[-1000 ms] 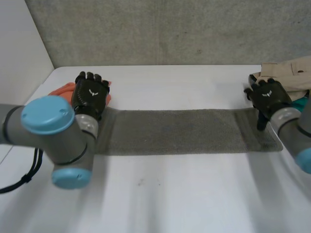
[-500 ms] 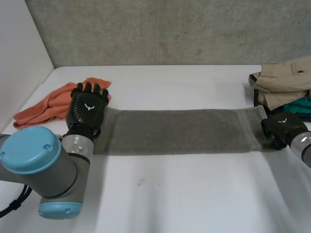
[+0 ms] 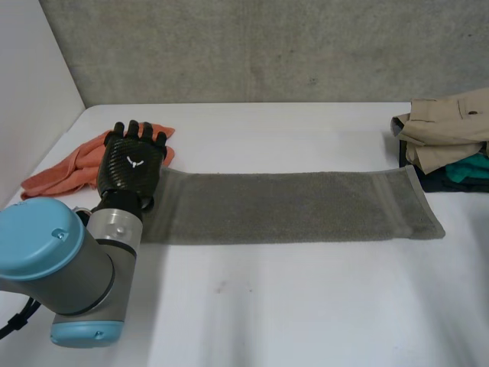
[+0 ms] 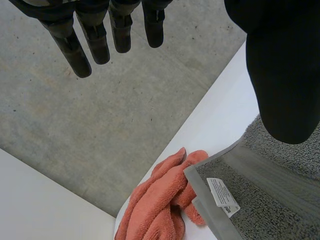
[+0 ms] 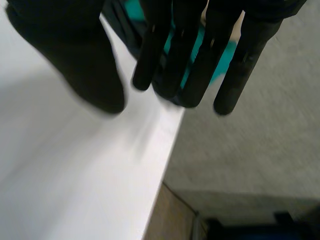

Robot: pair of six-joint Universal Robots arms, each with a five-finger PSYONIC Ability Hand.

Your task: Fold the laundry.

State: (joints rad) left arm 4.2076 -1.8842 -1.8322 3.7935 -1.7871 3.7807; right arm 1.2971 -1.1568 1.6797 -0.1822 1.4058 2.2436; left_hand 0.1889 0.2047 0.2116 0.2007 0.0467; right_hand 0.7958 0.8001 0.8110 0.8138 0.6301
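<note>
A grey towel (image 3: 290, 206) lies flat as one long strip across the white table (image 3: 306, 306). My left hand (image 3: 134, 164) hovers over the towel's left end, open, fingers (image 4: 95, 40) straight and thumb (image 4: 282, 75) apart, with nothing held. Under its palm the left wrist view has the towel's hemmed corner (image 4: 280, 200) with a white label (image 4: 222, 196). My right hand (image 5: 210, 50) is open above the table's side edge (image 5: 165, 165), fingers straight, with nothing between them and the thumb (image 5: 80, 55).
A crumpled orange cloth (image 3: 65, 172) lies just beyond the towel's left end, touching its corner (image 4: 160, 200). At the far right a beige garment (image 3: 447, 126) and a teal cloth (image 3: 466, 168) are piled on something dark (image 3: 428, 180). The teal cloth (image 5: 227, 50) lies beyond my right fingers.
My right hand has let go of the towel's right end and drawn off to the right, out of the head view. That end now lies flat. My left arm has shifted nearer the camera.
</note>
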